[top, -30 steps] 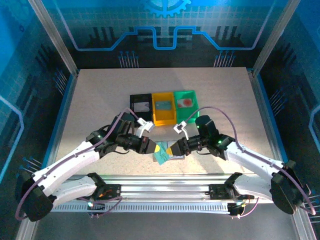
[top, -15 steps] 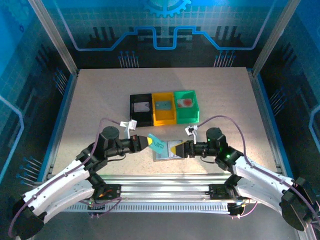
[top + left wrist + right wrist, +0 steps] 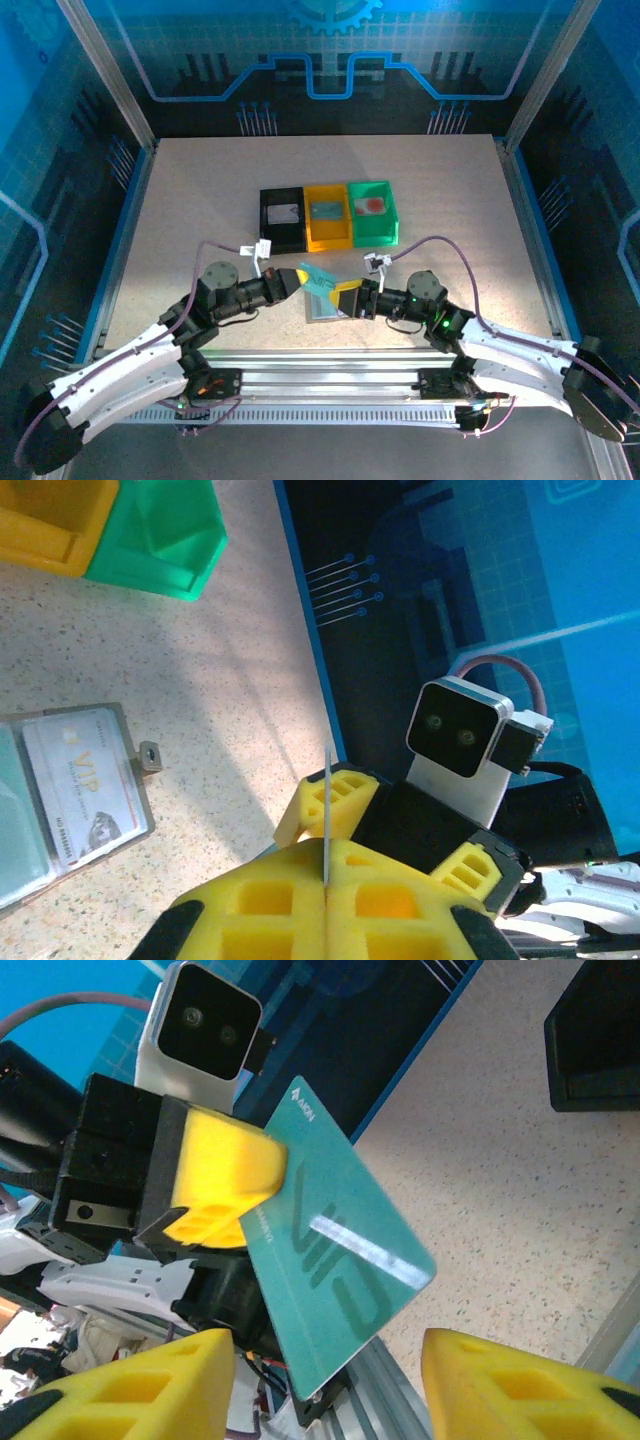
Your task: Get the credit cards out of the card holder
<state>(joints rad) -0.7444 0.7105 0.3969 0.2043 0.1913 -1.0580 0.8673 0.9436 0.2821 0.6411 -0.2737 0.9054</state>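
My left gripper [image 3: 297, 283] is shut on a teal credit card [image 3: 320, 277] and holds it in the air above the grey card holder [image 3: 322, 307], which lies open on the table. In the left wrist view the card [image 3: 326, 790] shows edge-on between the shut yellow fingers of my left gripper [image 3: 326, 865]. The card holder [image 3: 135, 780] lies at the left with a whitish VIP card [image 3: 85, 780] in a pocket. My right gripper [image 3: 350, 298] faces the teal card [image 3: 340, 1270] and stands open [image 3: 330, 1390], its fingers wide on either side below the card.
Black bin [image 3: 283, 220], yellow bin [image 3: 328, 216] and green bin [image 3: 372, 211] stand in a row behind the holder, each with a card inside. The table's near edge and metal rail [image 3: 330, 360] run just below both grippers.
My left gripper drew the teal card out of the holder to the left, then held it nearly still. My right gripper opened wider and now faces the card.
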